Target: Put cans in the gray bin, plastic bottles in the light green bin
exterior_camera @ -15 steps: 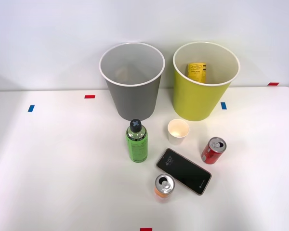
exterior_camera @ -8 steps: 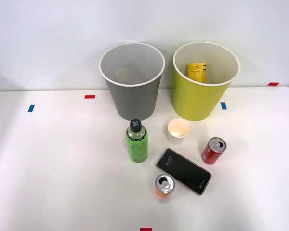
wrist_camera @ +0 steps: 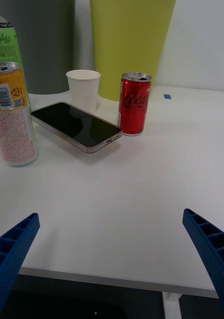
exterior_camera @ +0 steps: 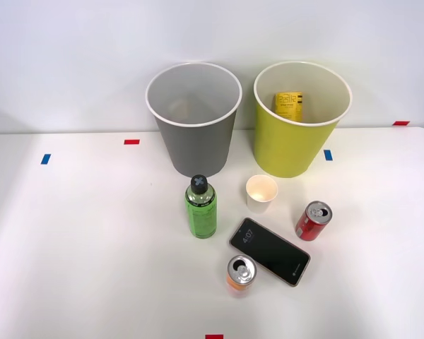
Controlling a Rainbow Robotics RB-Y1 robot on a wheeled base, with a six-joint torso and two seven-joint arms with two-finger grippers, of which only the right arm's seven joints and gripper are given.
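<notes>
Both bins stand at the worktop's (exterior_camera: 71, 233) far edge, gray bin (exterior_camera: 195, 134) left of light green bin (exterior_camera: 297, 138); bottle (exterior_camera: 201, 207), cup (exterior_camera: 261, 193), phone (exterior_camera: 270, 251) and cans (exterior_camera: 312, 221) stand before them.

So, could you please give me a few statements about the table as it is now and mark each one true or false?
1. The red can stands upright on the table. True.
2. The green bottle lies inside the gray bin. False: it stands on the table in front of that bin.
3. A yellow item sits in the yellow-green bin. True.
4. The right gripper is shut on the orange can. False: its fingers are wide apart and hold nothing.
5. The phone lies flat between the two cans. True.
</notes>
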